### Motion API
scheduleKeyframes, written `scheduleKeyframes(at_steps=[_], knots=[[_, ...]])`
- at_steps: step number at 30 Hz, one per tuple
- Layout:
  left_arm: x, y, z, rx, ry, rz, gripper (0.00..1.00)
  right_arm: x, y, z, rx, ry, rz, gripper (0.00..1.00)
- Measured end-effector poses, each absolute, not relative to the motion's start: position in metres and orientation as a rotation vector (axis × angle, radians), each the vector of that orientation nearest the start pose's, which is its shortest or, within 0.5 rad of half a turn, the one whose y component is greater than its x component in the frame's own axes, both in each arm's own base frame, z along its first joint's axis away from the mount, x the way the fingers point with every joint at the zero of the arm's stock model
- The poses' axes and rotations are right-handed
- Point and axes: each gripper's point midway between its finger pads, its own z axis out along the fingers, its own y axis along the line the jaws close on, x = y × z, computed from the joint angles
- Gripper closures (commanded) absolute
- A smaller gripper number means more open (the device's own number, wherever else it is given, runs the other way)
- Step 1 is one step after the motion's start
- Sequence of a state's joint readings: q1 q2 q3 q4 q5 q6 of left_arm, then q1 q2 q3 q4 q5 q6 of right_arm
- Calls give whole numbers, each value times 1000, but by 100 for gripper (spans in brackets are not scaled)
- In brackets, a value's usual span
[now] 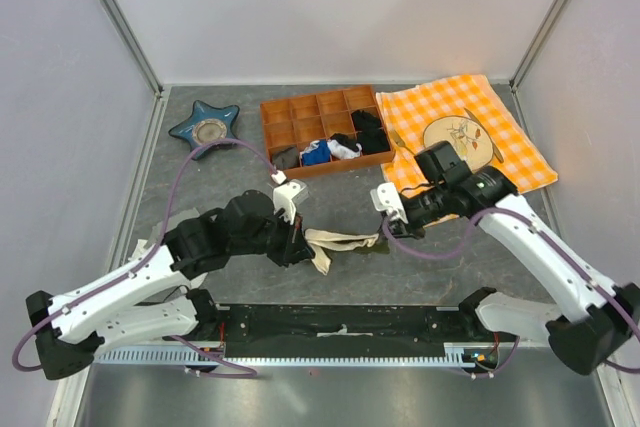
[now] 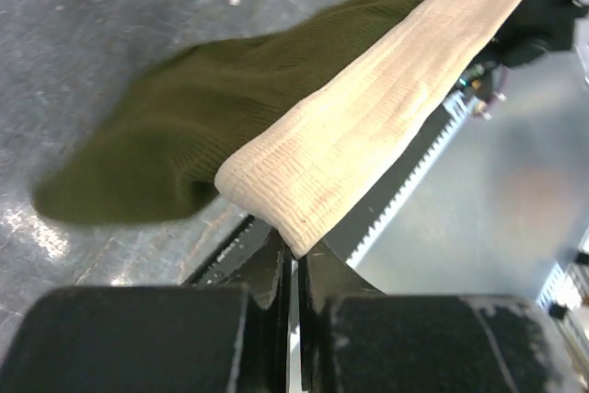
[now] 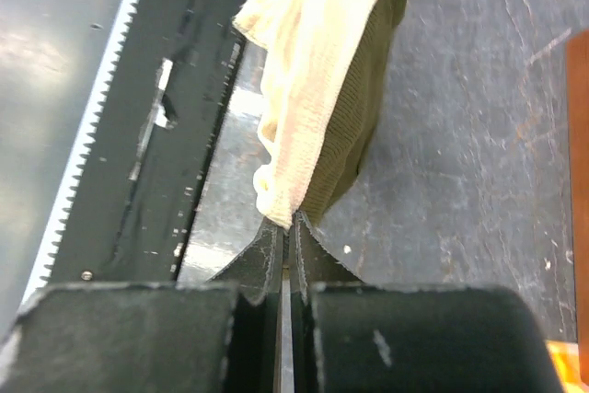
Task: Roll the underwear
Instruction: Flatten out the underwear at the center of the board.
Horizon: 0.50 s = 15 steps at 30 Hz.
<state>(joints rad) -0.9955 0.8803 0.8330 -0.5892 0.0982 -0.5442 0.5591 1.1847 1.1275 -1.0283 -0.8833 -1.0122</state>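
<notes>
The underwear (image 1: 345, 243), dark olive-green briefs with a cream-white waistband, hangs stretched between my two grippers just above the grey table near its front. My left gripper (image 1: 298, 244) is shut on the left end of the waistband (image 2: 368, 126); its jaws (image 2: 294, 250) pinch the cream corner. My right gripper (image 1: 385, 230) is shut on the right end; in the right wrist view its jaws (image 3: 287, 223) clamp the cream edge, with the olive cloth (image 3: 354, 108) hanging beside it.
An orange compartment tray (image 1: 325, 130) with small black, blue and white garments stands at the back. A blue star-shaped dish (image 1: 205, 127) lies back left. An orange checked cloth (image 1: 465, 132) with a plate lies back right. A black toothed rail (image 1: 340, 327) runs along the front edge.
</notes>
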Motion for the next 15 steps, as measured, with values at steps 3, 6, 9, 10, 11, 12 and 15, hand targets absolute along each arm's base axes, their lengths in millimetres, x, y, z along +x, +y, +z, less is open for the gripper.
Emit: scheduleKeyframes(at_steps=[3, 6, 9, 10, 11, 12, 15], knots=[[100, -253, 209, 708, 2294, -988, 98, 129, 224, 225, -1825, 1377, 969, 100], [93, -252, 204, 809, 2343, -972, 98, 126, 225, 225, -1744, 1410, 990, 100], [103, -249, 181, 845, 2439, -927, 98, 145, 225, 201, -1624, 1572, 935, 100], [112, -248, 172, 825, 2480, -905, 98, 157, 225, 191, -1577, 1644, 904, 100], [129, -245, 160, 777, 2529, -876, 98, 171, 226, 183, -1528, 1714, 871, 100], [145, -240, 146, 724, 2584, -838, 96, 189, 227, 172, -1477, 1792, 835, 100], [190, -222, 107, 562, 2721, -726, 86, 239, 229, 139, -1336, 1980, 737, 100]])
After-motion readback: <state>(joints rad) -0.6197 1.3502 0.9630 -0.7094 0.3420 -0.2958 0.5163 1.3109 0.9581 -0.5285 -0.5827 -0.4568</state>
